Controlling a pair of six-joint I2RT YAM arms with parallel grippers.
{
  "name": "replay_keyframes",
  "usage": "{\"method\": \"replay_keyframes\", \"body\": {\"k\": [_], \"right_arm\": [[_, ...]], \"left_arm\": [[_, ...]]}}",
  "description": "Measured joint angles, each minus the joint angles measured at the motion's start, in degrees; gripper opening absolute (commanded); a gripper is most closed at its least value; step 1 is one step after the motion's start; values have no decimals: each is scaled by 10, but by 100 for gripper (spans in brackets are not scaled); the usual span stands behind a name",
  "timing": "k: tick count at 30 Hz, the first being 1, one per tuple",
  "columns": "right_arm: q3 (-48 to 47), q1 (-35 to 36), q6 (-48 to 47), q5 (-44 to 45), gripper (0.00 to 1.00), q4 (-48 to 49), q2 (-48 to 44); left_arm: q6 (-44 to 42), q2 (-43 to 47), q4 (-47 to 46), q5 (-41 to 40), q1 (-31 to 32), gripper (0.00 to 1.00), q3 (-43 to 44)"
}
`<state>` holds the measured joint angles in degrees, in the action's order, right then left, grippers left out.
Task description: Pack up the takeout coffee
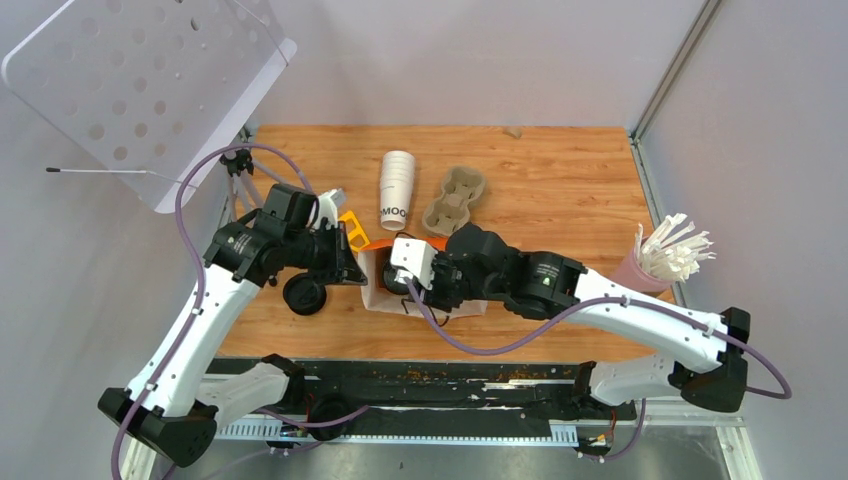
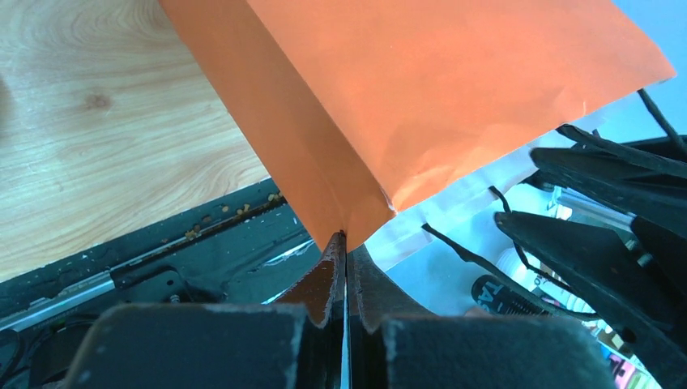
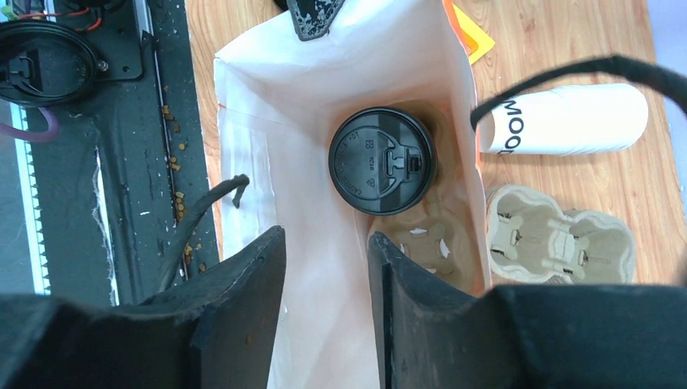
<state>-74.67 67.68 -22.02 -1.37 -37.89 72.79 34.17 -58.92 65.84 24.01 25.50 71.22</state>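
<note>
The right hand [image 3: 322, 259] fills the bottom of its wrist view. Its two dark fingers are parted with nothing between them, so it is released. It hangs over the open mouth of the paper bag [image 3: 267, 105].

Below it, at the centre of that frame, the takeout coffee [image 3: 381, 160] stands upright on the bag's floor with its black lid on. It appears to sit in one pocket of a pulp carrier [image 3: 429, 243] that lies inside the bag. The other pocket, lower right of the cup, looks empty.

In the left wrist view the left hand [image 2: 346, 243] is clenched on the lower corner of the bag's orange outer wall, pinching a fold of paper at bottom centre.

In the overhead view a black strip [image 1: 440, 385] speckled with crumbs runs along the bottom edge of the bench [image 1: 560, 170]. Above it, a loose black lid [image 1: 305, 295] lies left of the bag. Further up at centre are a toppled stack of cups [image 1: 396, 185] and, beside it, a second carrier [image 1: 455, 198]. A pink holder of straws [image 1: 655, 260] stands at the right edge.

The main step looks done, since the lidded cup is inside the bag and let go. What seems left is to lift the right hand clear and free the pinched corner. Whether straws or anything else should be added cannot be told.
</note>
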Motion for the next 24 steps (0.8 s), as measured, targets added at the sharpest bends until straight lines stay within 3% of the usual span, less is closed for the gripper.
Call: {"method": "replay_keyframes", "body": {"k": [24], "right_arm": [[-46, 0, 95, 55, 59, -94, -115]], "left_arm": [[-14, -27, 22, -20, 0, 0, 25]]}}
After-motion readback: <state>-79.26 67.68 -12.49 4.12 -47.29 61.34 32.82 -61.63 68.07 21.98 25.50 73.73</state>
